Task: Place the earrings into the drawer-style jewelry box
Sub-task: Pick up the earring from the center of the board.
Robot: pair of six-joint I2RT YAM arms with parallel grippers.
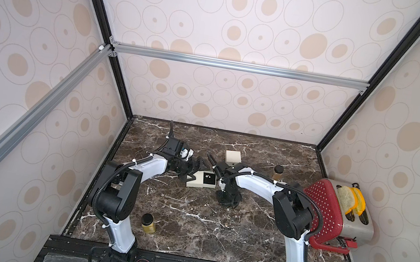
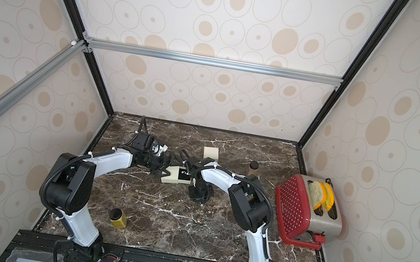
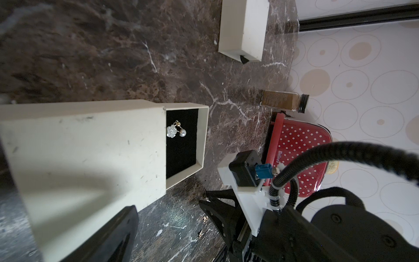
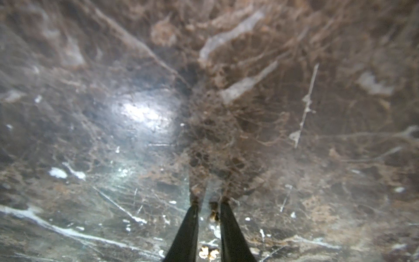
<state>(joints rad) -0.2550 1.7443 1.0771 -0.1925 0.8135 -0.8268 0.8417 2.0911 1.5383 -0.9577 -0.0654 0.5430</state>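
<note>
The cream jewelry box [image 1: 195, 182] [image 3: 90, 158] lies mid-table in both top views, its black-lined drawer [image 1: 209, 178] [image 3: 201, 136] pulled out. White flower and pearl earrings [image 3: 175, 132] lie inside the drawer. My left gripper [image 1: 194, 170] is open wide at the sleeve's closed end, and one finger [image 3: 118, 231] shows beside the sleeve. My right gripper [image 4: 209, 204] [image 1: 227, 198] points straight down at the table just right of the drawer. Its thin fingers stand a narrow gap apart. A small gold piece [image 4: 214, 215] lies between them, loose on the marble. Another gold piece [image 4: 207, 253] lies behind the tips.
A second cream box [image 1: 233, 156] sits behind the jewelry box. A brown jar [image 1: 278, 172] stands right of it and a yellow jar [image 1: 148, 223] near the front left. A red dotted toaster [image 1: 322, 211] with bread fills the right edge.
</note>
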